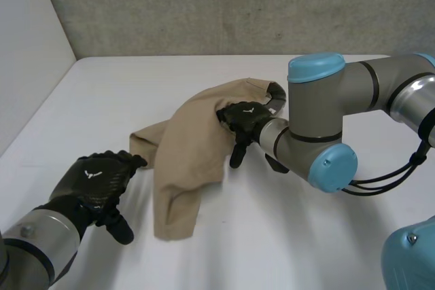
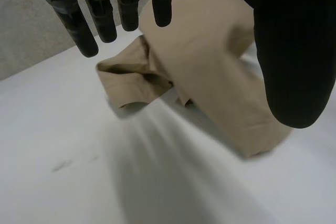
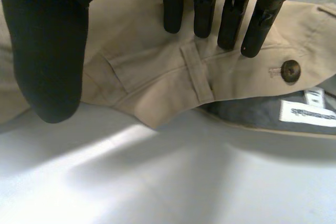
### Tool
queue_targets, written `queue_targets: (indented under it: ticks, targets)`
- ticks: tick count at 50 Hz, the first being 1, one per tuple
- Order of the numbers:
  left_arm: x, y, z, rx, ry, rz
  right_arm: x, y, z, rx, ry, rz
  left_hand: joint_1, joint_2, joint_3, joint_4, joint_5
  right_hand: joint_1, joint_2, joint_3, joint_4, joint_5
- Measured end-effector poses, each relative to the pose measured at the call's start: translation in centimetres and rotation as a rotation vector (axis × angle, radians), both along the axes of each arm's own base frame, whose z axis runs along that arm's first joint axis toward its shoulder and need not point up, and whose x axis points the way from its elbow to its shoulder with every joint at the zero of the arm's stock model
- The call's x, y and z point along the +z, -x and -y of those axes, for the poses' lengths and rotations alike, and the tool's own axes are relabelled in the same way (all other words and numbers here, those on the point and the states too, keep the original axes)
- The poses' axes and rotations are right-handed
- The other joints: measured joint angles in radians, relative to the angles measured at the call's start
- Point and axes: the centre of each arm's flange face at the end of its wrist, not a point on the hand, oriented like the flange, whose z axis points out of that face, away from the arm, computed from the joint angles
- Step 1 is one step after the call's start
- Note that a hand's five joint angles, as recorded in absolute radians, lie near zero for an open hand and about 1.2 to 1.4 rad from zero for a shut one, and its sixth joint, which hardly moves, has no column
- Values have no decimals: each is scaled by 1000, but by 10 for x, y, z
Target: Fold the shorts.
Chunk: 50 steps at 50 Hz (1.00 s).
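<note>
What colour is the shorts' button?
Dark brown; the small round button on the tan fabric shorts shows best in the right wrist view.

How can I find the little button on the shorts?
Look at the white table, where tan shorts lie bunched up in the middle. The right hand is at their waistband, and in the right wrist view the button sits just beyond that hand, past a belt loop. It is the only small, round, dark brown thing on the tan cloth, close to a white label.
</note>
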Motion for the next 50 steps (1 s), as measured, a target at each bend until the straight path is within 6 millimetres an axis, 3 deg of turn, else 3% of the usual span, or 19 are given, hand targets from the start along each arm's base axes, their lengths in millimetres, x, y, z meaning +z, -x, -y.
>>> queue_targets:
  ticks: [8, 12, 17, 26, 36, 50]
  targets:
    - [-13, 21, 4, -6, -67, -97, 5, -3, -25, 48, -60, -45, 0, 0, 0, 0, 0, -22, 0, -32, -21, -23]
    - [-21, 29, 9, 6, -104, -129, 4, -4, -28, 52, -70, -54, 0, 0, 0, 0, 0, -21, 0, -32, -21, -23]
    - [-38, 38, 32, 101, -137, -161, 0, -6, -24, 38, -65, -48, 0, 0, 0, 0, -3, -22, 0, -32, -21, -23]
    - [-47, 33, 56, 253, -50, -170, -8, -9, -16, -19, -18, -26, 0, 0, 0, 0, -2, -22, 0, -31, -21, -23]
    - [-44, 27, 64, 288, -16, -181, -17, -21, -12, -20, 34, -2, 0, 0, 0, 0, -2, -21, 0, -29, -19, -21]
    - [-51, 19, 76, 324, -33, -165, -35, -37, 9, -69, 90, 21, 37, 38, 40, 33, 34, 43, 3, 80, 86, 66]
